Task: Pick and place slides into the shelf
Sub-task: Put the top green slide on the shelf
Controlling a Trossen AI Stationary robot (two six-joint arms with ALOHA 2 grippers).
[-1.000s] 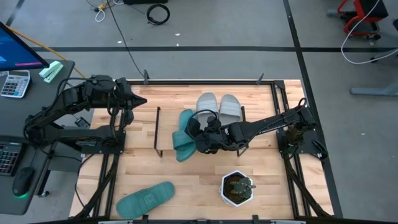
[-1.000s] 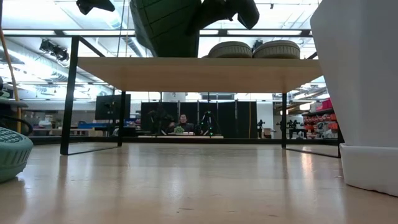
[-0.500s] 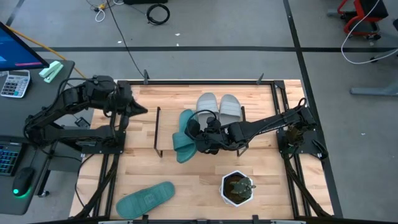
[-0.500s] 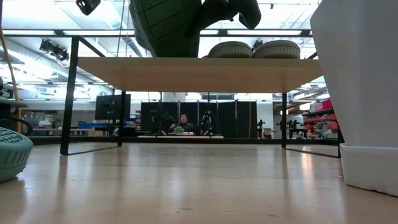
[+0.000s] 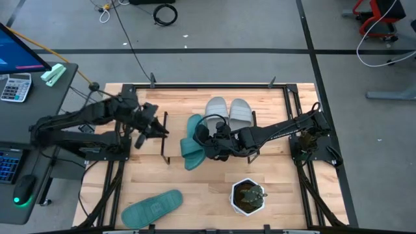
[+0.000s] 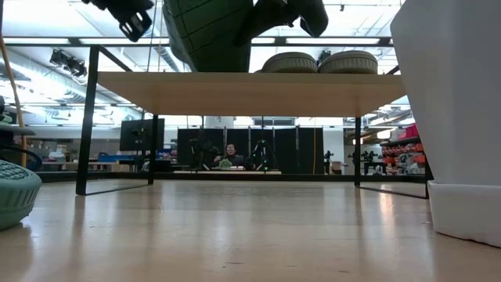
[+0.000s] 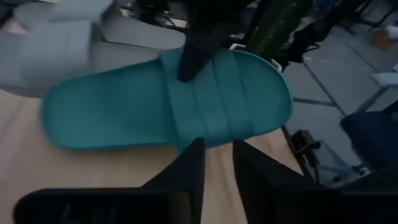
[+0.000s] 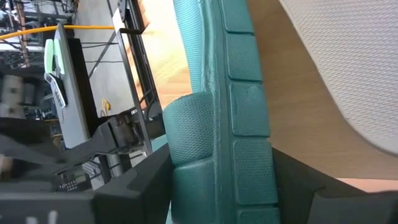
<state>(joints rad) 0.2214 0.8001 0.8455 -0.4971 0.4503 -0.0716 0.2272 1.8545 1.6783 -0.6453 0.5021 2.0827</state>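
Observation:
My right gripper (image 5: 207, 144) is shut on one teal-green slide (image 5: 191, 148), which stands tilted on its side over the near left part of the shelf (image 6: 250, 92). In the low view this slide (image 6: 205, 35) shows just above the shelf's board. Two light grey slides (image 5: 227, 112) lie side by side on the board's far part. The second teal slide (image 5: 153, 208) lies flat on the table near its near edge. My left gripper (image 5: 158, 128) hovers at the shelf's left end, fingers a little apart, pointing at the held slide (image 7: 168, 102) and touching nothing. My right gripper pinches the teal slide across its long side at the strap (image 8: 193, 134): one finger on the strap's outer face, the other on the treaded sole (image 8: 249, 124). The fingers come slanting down from the table's right. The slide is tipped on edge; whether its lower edge rests on the board is unclear.
A white pot with a small plant (image 5: 248, 197) stands on the table near the near edge, right of the middle, large at the right of the low view (image 6: 454, 117). The shelf's black wire legs (image 5: 164, 138) stand close to my left gripper. A desk with a calculator lies left of the table.
My left arm has swung from the table's far left corner toward the right and the near edge, reaching out to the shelf's left end and the held teal slide. My right gripper and its slide have stayed where they were.

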